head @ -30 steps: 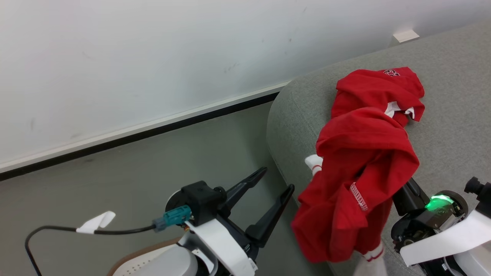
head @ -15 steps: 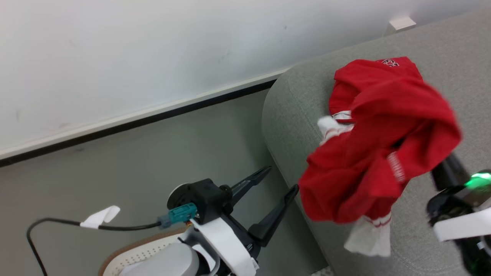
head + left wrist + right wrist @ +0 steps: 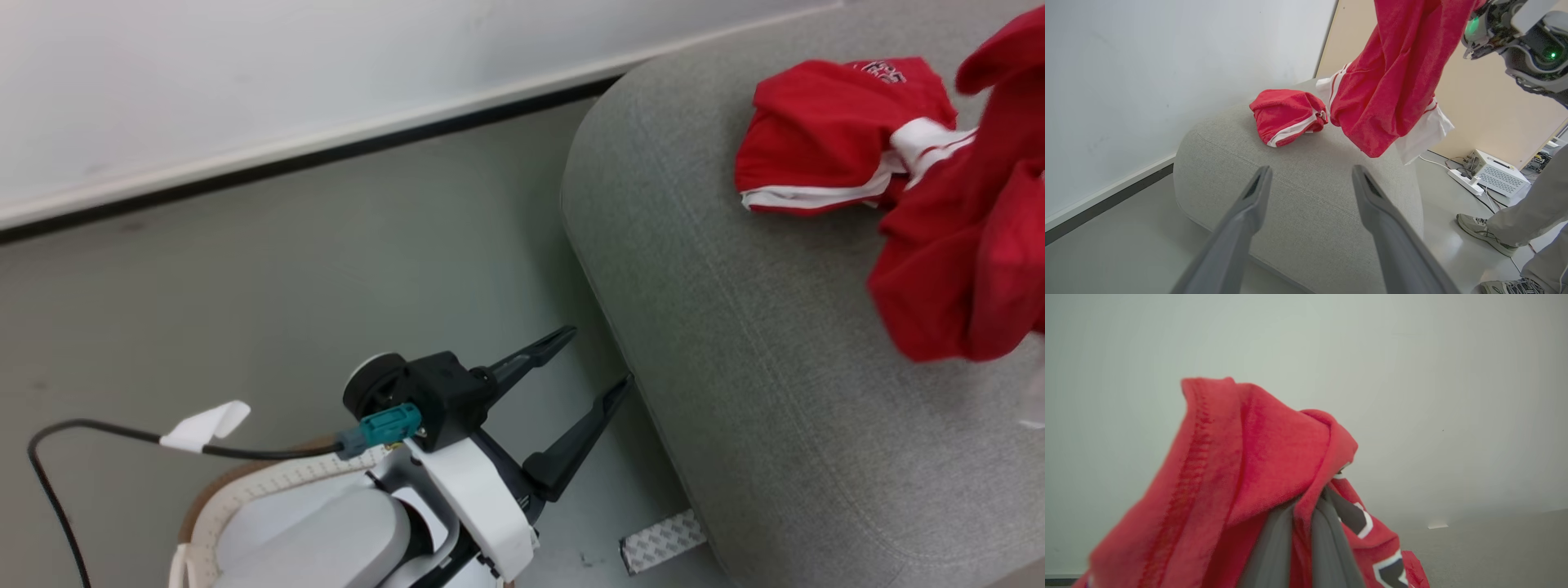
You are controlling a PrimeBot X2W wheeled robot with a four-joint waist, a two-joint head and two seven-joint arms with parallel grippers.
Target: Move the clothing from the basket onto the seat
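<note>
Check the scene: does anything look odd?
A stray patterned strip lies on the floor beside the seat.

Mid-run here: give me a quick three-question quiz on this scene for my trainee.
1. True or false: the left gripper is open and empty.
2. The right gripper is shut on: A) nothing, B) the hanging red garment, C) a bottle.
3. Fill in: the bunched red garment lies on the ____.
Key: 1 true; 2 B; 3 the seat.
</note>
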